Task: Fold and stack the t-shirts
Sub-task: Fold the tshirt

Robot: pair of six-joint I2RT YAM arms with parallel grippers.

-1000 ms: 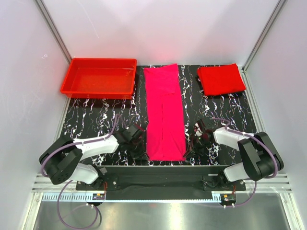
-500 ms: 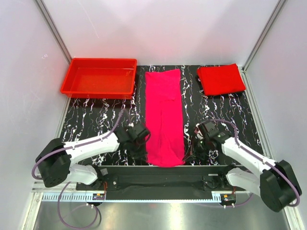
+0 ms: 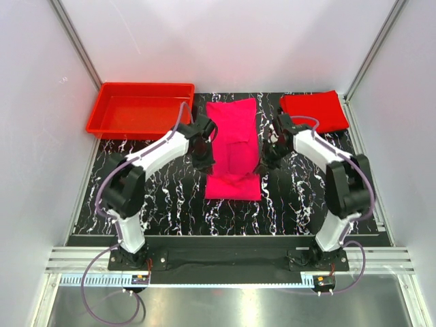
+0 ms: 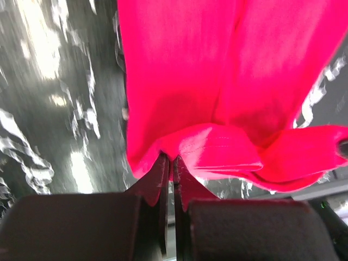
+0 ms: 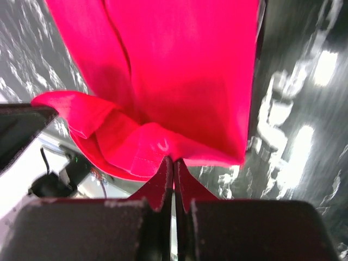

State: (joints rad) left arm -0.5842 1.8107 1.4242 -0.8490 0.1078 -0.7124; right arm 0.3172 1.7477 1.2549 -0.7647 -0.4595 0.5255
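Left tool [image 4: 173, 160]: closed on the left corner of the pink t-shirt's [image 3: 233, 146] near hem; only a thin edge of cloth sits between the tips.
Right tool [image 5: 174, 162]: closed on the hem's right corner, with an equally shallow bite.
Pink t-shirt: lies lengthwise mid-desk [image 3: 157, 191], with its near end lifted and doubled back toward the far half. The hem sags between my two tools.
Red t-shirt [image 3: 313, 112]: already folded at the far right corner, apart from the pink one.
Tray [image 3: 136, 133]: far left, close to my left arm.
Step, as I judge it: the lengthwise half-fold, with stacking not yet done.
Risk, slip: with so little cloth pinched, a tug from either arm could pull a corner free and collapse the fold.
Risk, skew: if one arm leads the other, the hem would land crooked on the collar end.
Risk, bunching: the sagging middle may touch down first and trap a crease under the top layer.
Risk, drag: pulling too low could slide the bottom layer along the desk toward the far wall.
Risk, contact: a wide left elbow could knock the tray.
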